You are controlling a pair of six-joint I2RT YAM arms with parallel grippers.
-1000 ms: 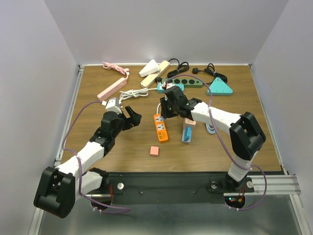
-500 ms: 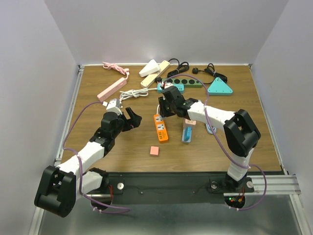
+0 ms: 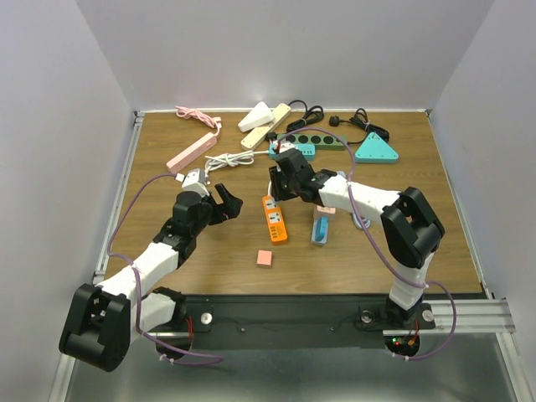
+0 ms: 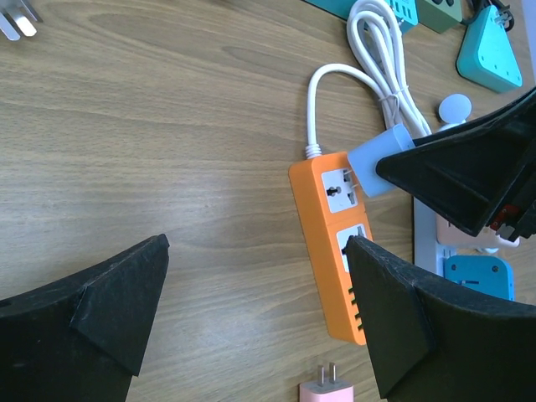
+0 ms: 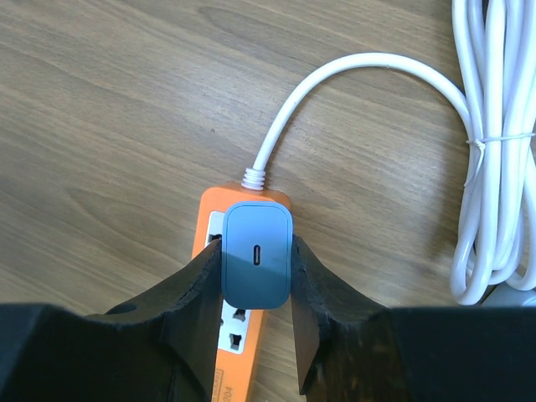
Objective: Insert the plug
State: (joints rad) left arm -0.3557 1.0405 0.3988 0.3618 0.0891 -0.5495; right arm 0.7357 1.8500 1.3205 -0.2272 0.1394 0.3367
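The wooden surface [image 3: 352, 268] is crowded along its far edge with power strips and cables, and bare wood lies open toward the near edge and both near corners. Around the middle lies the orange power strip [image 4: 331, 243], with its white cord [image 5: 335, 79] leaving its far end. The right claw [image 3: 279, 182] grips the blue plug [image 5: 256, 254] over the strip's far-end socket; whether the plug is seated cannot be told. The left claw [image 4: 255, 318] hangs open just left of the strip, holding nothing.

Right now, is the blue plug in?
Out. Right jaws hold the light-blue square plug over the orange power strip; its end socket shows bare.
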